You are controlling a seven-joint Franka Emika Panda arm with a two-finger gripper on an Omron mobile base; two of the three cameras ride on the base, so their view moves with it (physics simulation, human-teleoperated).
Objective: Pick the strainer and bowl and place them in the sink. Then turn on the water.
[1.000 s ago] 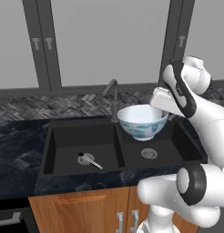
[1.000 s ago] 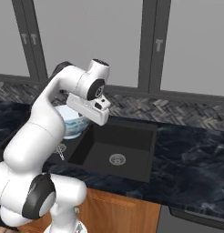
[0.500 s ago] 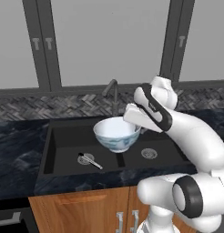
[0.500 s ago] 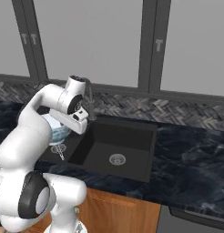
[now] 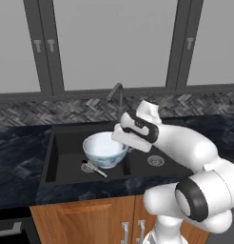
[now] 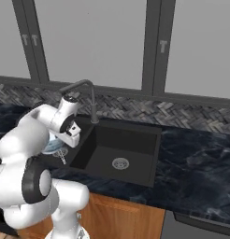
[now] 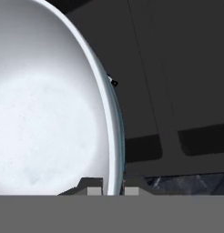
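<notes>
Clamped on the bowl's (image 5: 105,149) rim, my gripper (image 7: 114,190) hangs over the left basin of the black sink (image 5: 62,143), set in dark marble counter (image 5: 16,152) under grey cabinets. Bowl sits left of my hand, above the strainer (image 5: 90,167).

Glossy white ceramic bowl (image 5: 104,148), matt black sink (image 5: 64,159), polished dark marble counter (image 5: 16,155), wood cabinet (image 5: 85,224).

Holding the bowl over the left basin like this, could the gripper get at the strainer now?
Probably not: the gripper is shut on the bowl rim, and the bowl hangs over the strainer in the sink, covering part of it.
</notes>
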